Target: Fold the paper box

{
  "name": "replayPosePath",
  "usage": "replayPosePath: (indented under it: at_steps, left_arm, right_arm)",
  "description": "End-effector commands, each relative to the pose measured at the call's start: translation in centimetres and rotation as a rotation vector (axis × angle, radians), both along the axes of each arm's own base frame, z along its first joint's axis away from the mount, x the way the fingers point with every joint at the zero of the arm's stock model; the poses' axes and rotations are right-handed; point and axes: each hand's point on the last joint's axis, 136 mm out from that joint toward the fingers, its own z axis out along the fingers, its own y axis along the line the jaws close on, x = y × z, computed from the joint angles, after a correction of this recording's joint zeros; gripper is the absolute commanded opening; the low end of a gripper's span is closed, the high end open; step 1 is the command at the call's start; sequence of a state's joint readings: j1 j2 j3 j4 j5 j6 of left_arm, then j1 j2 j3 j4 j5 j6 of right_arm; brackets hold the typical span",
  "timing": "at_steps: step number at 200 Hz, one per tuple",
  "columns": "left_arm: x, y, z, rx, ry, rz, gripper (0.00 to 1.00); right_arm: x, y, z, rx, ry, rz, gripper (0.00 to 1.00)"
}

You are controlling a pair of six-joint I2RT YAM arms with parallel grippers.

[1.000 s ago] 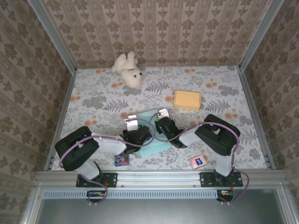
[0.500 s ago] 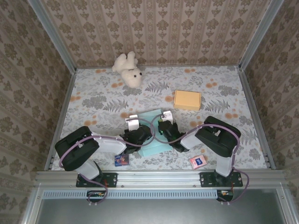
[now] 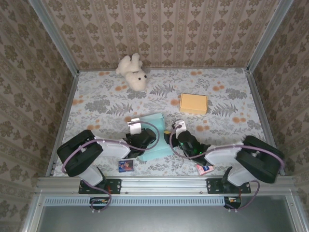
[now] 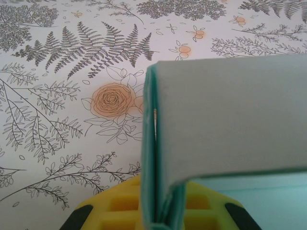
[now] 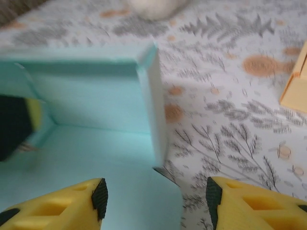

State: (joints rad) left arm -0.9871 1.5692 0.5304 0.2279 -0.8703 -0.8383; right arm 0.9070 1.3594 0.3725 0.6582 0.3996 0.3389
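left gripper (image 4: pixel 163 213) first: its yellow, waffle-ribbed fingers are clenched on a folded wall of the paper box (image 4: pixel 230 115). the thin teal card is doubled over and pinched between them, and a pale grey matte face stands upright above. over to the right gripper (image 5: pixel 153 206): released, two blunt yellow fingertips spread wide with nothing between them. it hovers just above the box's flat teal floor panel, near the corner where one raised wall ends in a crisp folded edge. in the top view the paper box (image 3: pixel 155 151) lies near the middle of the table, towards the near side, between the two grippers. the left one is on its left flank, the right one off its right side. outward now: a smooth orange box (image 3: pixel 193 103), flat and rectangular, sits farther back on the right, well apart. a fluffy white plush bear (image 3: pixel 133 71) sprawls at the far edge, left of centre. a small blue card (image 3: pixel 125 166) lies by the left arm, a pink card (image 3: pixel 204 167) by the right arm. everything rests on a tablecloth (image 3: pixel 96 101) printed with grey ferns and orange roses.
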Motion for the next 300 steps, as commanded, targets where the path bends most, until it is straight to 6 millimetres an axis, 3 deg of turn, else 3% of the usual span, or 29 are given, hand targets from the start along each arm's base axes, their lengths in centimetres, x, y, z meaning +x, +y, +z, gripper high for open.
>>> replayPosePath:
  at_steps: [1, 58, 88, 126, 156, 173, 195, 231, 266, 300]
  left_arm:
    - [0.5, -0.3, 0.2, 0.069, 0.019, -0.038, 0.00]
    - [1.7, -4.2, 2.3, 0.209, 0.134, -0.319, 0.00]
    - [1.7, -5.3, 4.2, 0.288, 0.190, -0.433, 0.00]
    - [0.0, -7.6, 5.9, 0.325, 0.319, -0.687, 0.00]
    - [0.0, -7.4, 7.1, 0.523, 0.457, -0.783, 0.00]
    - [-0.2, -8.3, 7.8, 0.612, 0.501, -0.907, 0.00]
    - [-1.3, -8.2, 7.3, 0.730, 0.628, -1.051, 0.00]
    - [-1.0, -7.3, 6.3, 0.909, 0.793, -1.106, 0.00]
    - [-0.1, -8.5, 5.3, 1.040, 0.748, -1.187, 0.00]
    - [2.6, -9.2, 3.7, 1.177, 0.717, -1.115, 0.00]
  right_arm:
    - [-1.3, -1.3, 2.5, 0.011, 0.042, -0.009, 0.60]
    - [-3.7, -10.7, 12.3, 0.096, -0.047, -0.249, 0.69]
    - [-3.8, -14.0, 15.0, 0.015, -0.142, -0.312, 0.79]
    - [-3.3, -14.7, 12.9, -0.007, -0.165, -0.324, 0.84]
    - [-3.4, -14.7, 12.5, 0.018, -0.169, -0.302, 0.84]
    - [-3.6, -15.4, 12.6, 0.013, -0.164, -0.323, 0.84]
    - [-4.0, -15.6, 12.5, 0.043, -0.166, -0.319, 0.84]
    - [-4.9, -16.6, 13.5, 0.092, -0.200, -0.331, 0.84]
    - [-5.3, -17.0, 13.6, 0.124, -0.218, -0.332, 0.84]
    - [-5.2, -16.9, 13.5, 0.124, -0.211, -0.333, 0.84]
